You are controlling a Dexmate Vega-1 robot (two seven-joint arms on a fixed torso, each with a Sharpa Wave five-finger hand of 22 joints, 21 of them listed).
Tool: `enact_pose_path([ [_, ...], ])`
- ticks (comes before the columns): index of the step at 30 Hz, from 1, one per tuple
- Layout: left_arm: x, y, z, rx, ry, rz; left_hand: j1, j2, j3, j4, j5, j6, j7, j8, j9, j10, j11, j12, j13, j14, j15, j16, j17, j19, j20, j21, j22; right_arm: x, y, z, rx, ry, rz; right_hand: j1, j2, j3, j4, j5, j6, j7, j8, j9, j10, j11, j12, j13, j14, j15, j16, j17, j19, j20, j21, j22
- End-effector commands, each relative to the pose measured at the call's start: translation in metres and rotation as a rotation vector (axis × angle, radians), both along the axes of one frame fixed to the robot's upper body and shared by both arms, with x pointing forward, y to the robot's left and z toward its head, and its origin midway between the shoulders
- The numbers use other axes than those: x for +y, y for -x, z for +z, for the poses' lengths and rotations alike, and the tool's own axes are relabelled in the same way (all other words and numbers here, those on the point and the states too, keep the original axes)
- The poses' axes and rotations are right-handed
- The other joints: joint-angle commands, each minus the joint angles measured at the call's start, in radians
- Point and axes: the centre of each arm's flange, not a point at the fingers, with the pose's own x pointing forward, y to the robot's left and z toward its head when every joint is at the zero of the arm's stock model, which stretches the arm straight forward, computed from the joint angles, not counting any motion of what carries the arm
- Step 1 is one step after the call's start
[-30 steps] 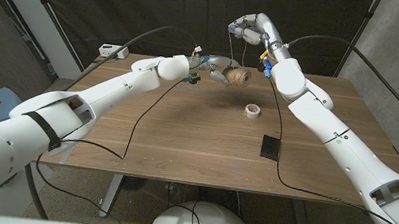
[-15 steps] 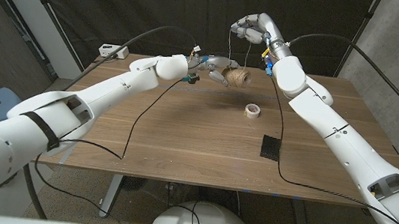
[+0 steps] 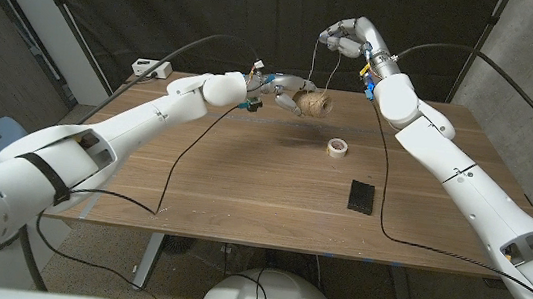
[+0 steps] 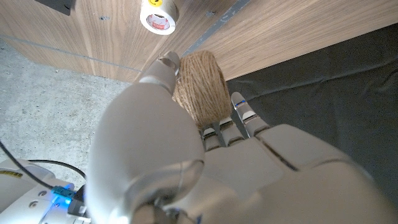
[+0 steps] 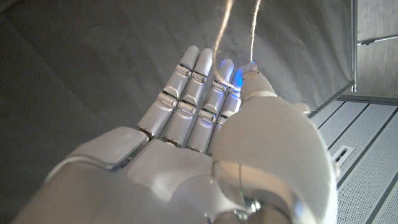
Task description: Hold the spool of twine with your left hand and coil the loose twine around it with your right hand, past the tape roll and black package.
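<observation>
My left hand point(image 3: 281, 88) grips the tan spool of twine point(image 3: 315, 104) above the far middle of the table; in the left wrist view the spool point(image 4: 200, 86) sits between my fingers. My right hand point(image 3: 345, 39) is raised above and behind the spool, pinching the loose twine point(image 3: 332, 71), which runs down to the spool. In the right wrist view two strands of twine point(image 5: 252, 28) rise past my right hand point(image 5: 211, 118). The tape roll point(image 3: 337, 149) lies on the table in front of the spool. The black package point(image 3: 362, 197) lies nearer, to its right.
A white power strip point(image 3: 151, 68) sits at the table's far left corner. Black cables point(image 3: 185, 155) hang from both arms across the wooden table point(image 3: 242, 187). A dark curtain hangs behind the table. The tape roll point(image 4: 158, 14) appears in the left wrist view.
My right hand has moved right, carrying the twine with it. My left hand and the spool have shifted only slightly.
</observation>
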Motion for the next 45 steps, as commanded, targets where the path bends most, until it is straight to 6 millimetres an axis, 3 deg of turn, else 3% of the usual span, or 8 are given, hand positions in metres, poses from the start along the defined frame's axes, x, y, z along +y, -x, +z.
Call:
enact_pose_path([
  [1, 0.005, 0.008, 0.002, -0.008, -0.005, -0.004, 0.001, 0.006, 0.009, 0.0, 0.005, 0.012, 0.0, 0.0, 0.004, 0.008, -0.002, 0.0, 0.001, 0.0, 0.004, -0.001, 0.004, -0.004, -0.002, 0.007, 0.0, -0.023, -0.002, 0.009, -0.032, -0.002, -0.065, 0.005, -0.002, -0.001, -0.004, -0.002, 0.001, -0.002, 0.002, 0.002, 0.004, -0.008, -0.002, 0.001, 0.009, -0.1, 0.0, 0.004, -0.001, -0.038, 0.005, 0.004],
  [21, 0.003, 0.025, 0.004, -0.016, 0.003, -0.056, -0.003, 0.006, 0.01, 0.002, 0.004, 0.011, -0.002, -0.002, 0.005, 0.009, -0.003, -0.002, 0.001, 0.001, 0.003, -0.003, 0.004, -0.005, -0.004, 0.008, 0.0, -0.038, -0.006, 0.017, -0.057, 0.022, -0.123, 0.004, -0.001, -0.001, -0.002, -0.002, 0.001, -0.003, 0.001, 0.002, 0.003, -0.008, -0.005, 0.002, 0.009, -0.101, -0.006, 0.005, -0.005, -0.039, 0.008, 0.004],
  [45, 0.01, 0.047, 0.016, -0.042, 0.024, -0.111, -0.007, 0.007, 0.012, 0.003, 0.004, 0.014, 0.0, -0.003, 0.005, 0.01, -0.004, -0.005, 0.002, 0.002, 0.003, -0.003, 0.004, -0.005, -0.003, 0.01, 0.0, -0.052, -0.027, 0.006, 0.005, 0.045, -0.165, 0.006, 0.0, -0.002, -0.002, -0.002, 0.004, -0.008, 0.001, 0.002, 0.004, -0.012, -0.009, 0.003, 0.012, -0.103, -0.011, 0.007, -0.011, -0.043, 0.012, 0.003],
])
